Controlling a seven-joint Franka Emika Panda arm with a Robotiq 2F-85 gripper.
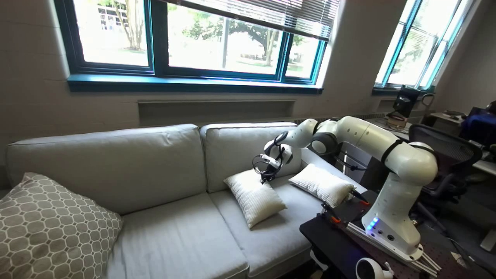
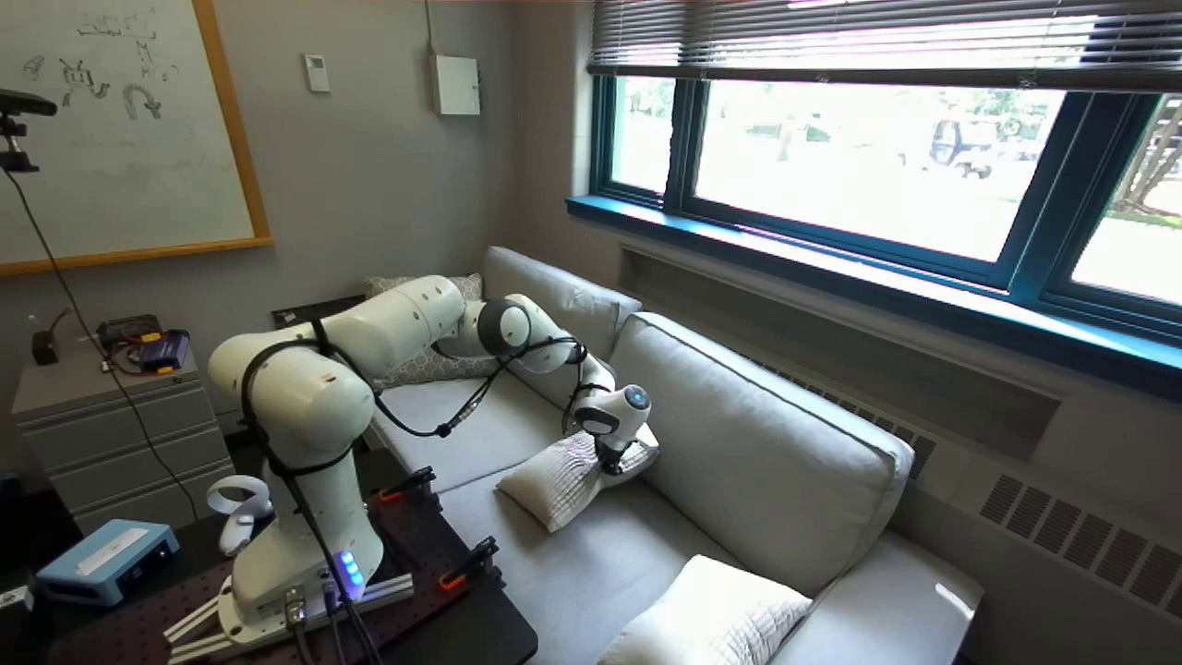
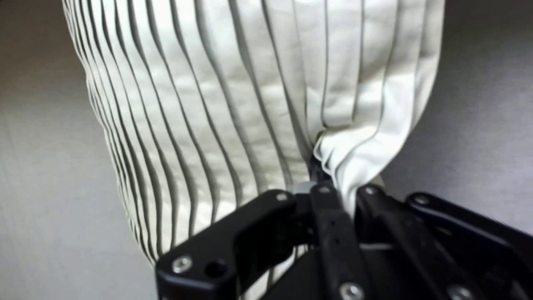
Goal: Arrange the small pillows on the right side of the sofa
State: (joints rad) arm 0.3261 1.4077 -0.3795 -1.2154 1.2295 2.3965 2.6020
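I've got 2 blue-framed windows (image 1: 193, 42) on my feed, blinds (image 1: 286, 15) partway down the wider, plus a mesh-backed chair (image 1: 441, 151), a lattice-patterned cushion (image 1: 58, 228) and a whiteboard (image 2: 175, 175) bearing drawings (image 2: 85, 81).

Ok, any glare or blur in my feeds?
Both exterior views: windows largely blown out white; in an exterior view, the sofa arm catches a bright streak; wrist view: pleated pillow crisp, parts of the hand slightly soft, top corners dim.

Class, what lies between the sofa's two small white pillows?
Only the bare seat of the sofa separates the gripped pillow from the other small pillow, as both exterior views show.
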